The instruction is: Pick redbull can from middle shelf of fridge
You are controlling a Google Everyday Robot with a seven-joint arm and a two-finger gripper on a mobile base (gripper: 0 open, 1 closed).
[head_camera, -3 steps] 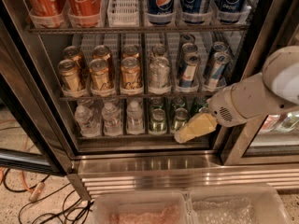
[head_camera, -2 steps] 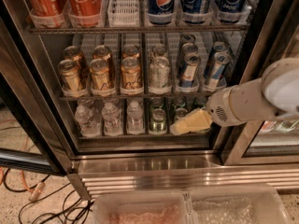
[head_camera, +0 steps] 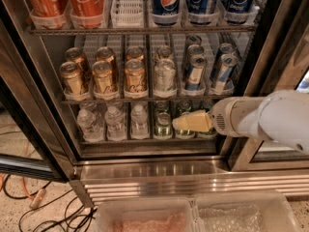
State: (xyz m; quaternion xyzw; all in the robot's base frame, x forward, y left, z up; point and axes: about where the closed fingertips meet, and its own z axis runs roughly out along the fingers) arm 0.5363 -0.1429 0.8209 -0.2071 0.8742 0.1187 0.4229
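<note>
The fridge (head_camera: 159,170) stands open before me. Its middle shelf (head_camera: 145,99) holds stout gold cans (head_camera: 104,76) on the left, a wider pale silver can (head_camera: 164,76) in the middle and slim blue-and-silver redbull cans (head_camera: 194,71) in two lanes on the right, the other lane fronted by another redbull can (head_camera: 223,71). My gripper (head_camera: 192,122), cream-coloured, sits at the lower shelf in front of the green cans, below the redbull cans and apart from them. It holds nothing that I can see.
Coca-Cola cans (head_camera: 87,1) and Pepsi cans (head_camera: 166,1) fill the top rack. Water bottles (head_camera: 115,122) and green cans (head_camera: 163,124) fill the lower rack. Clear plastic bins (head_camera: 145,216) sit at the bottom of the view. Cables (head_camera: 29,202) lie on the floor at the left.
My arm has moved left and slightly up; the gripper has shifted further in front of the lower shelf's green cans.
</note>
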